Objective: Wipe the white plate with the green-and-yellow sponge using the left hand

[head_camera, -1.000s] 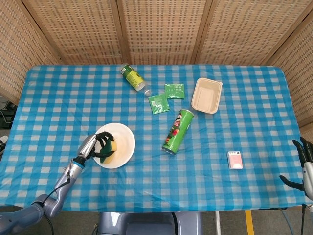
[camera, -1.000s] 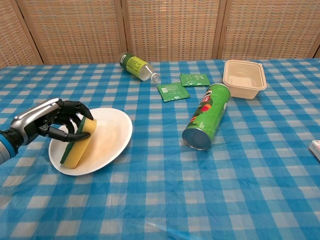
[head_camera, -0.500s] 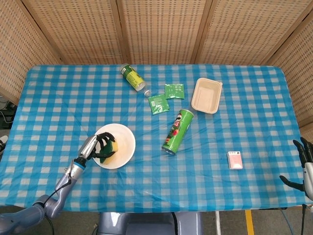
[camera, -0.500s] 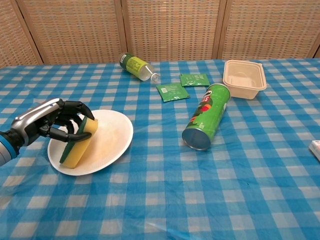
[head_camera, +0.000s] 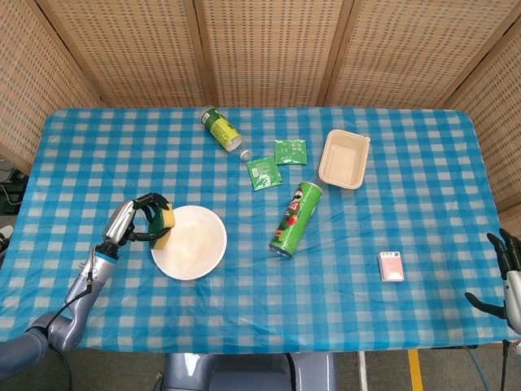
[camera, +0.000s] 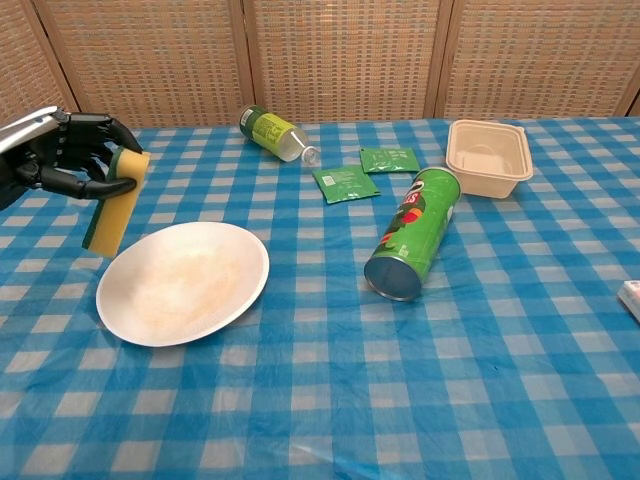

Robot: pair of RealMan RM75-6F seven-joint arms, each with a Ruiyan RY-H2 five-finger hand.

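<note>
The left robot hand (camera: pixel 70 155) grips the rectangular green-and-yellow sponge (camera: pixel 116 200) with dark fingers curled round its upper end, the sponge hanging upright in the air above the blue-and-white checked tabletop (camera: pixel 330 400). The round white plate (camera: pixel 183 283) lies on the cloth just right of and below the sponge, apart from it. At the table's right edge the right robot hand (head_camera: pixel 506 273) hangs with fingers spread, holding nothing.
</note>
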